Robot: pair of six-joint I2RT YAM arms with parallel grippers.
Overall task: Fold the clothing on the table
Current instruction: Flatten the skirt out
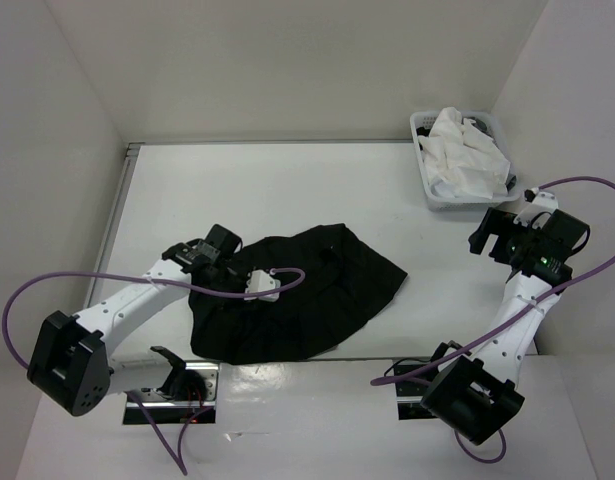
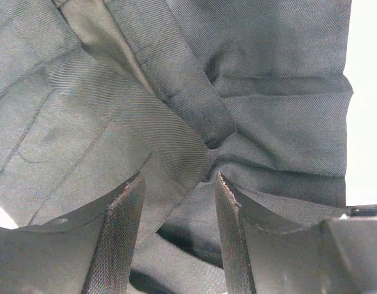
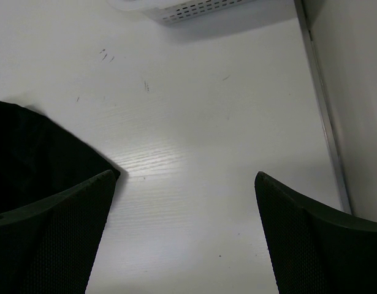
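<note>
The black pleated skirt lies in the near middle of the white surface, a little toward the left arm, spread in a rough fan with its hem running toward the right. It is rumpled rather than squared: the upper left part is bunched, and no clean fold line shows anywhere.

The left tool is just above that bunched part. Its jaws stand partway apart above the cloth, with none of it between them. The right tool is wide open and holds nothing; it hangs over bare surface just beside the skirt's right edge.

At the far right corner a white basket holds a crumpled white cloth, well apart from the skirt.

By the look of it the task is at its start: a first hold is being set up, and flattening the skirt and making every fold are left to do.
</note>
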